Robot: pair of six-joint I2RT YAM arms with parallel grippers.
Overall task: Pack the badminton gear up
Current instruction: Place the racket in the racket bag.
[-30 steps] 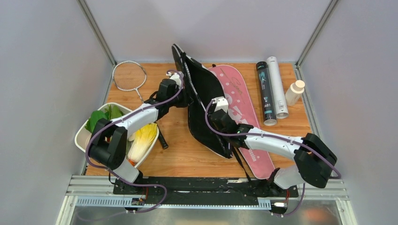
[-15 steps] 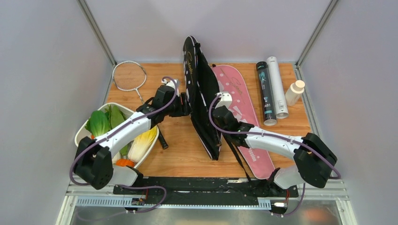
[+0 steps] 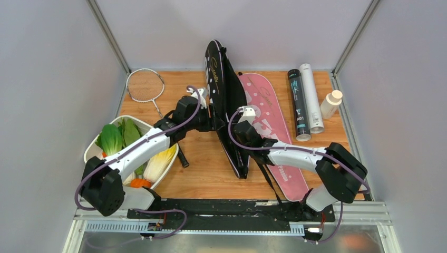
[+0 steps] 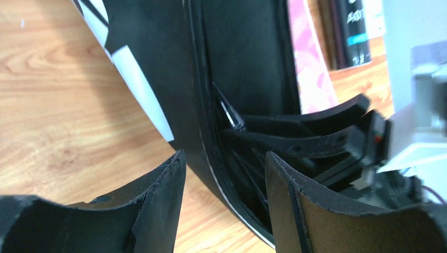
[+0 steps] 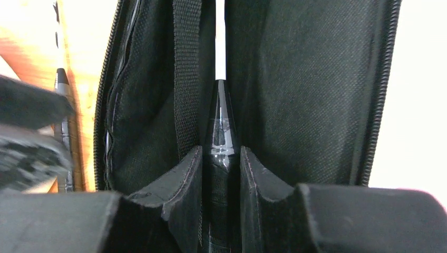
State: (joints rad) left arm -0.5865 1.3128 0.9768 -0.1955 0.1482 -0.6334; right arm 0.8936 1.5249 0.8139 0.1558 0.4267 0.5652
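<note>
Badminton bags sit mid-counter in the overhead view. The black bag (image 3: 224, 95) stands up on its long edge, its far tip reaching past the counter's (image 3: 203, 168) rear edge toward the back wall. The pink bag (image 3: 266, 113) lies flat just to its right. A silver racket (image 3: 144, 85) lies in the far left corner. The black tube (image 3: 299, 105) and white tube (image 3: 311, 97) lie side by side near the right edge, with a small bottle (image 3: 331, 104) just beside them. A tray (image 3: 90, 153) of vegetables fills the near left. Bare wood shows between the tray and the black bag, and along the near edge. The left pincer (image 3: 215, 124) is at the bag's left face and the right pincer (image 3: 237, 138) at its right.

From the left wrist, the left pincer (image 4: 224, 158) gapes wide with nothing in it. Its fingers (image 4: 163, 200) frame the black bag's zipped rim, which curves across the gap ahead. The bag's mouth is parted, the other arm's black fingers reach into it, and wood lies bare to the left.

From the right wrist, the right pincer (image 5: 221, 158) is inside the bag, closed snugly on a racket handle (image 5: 220, 132). Its white shaft runs straight up between the lining walls, with a woven strap (image 5: 184, 63) just left of it.
</note>
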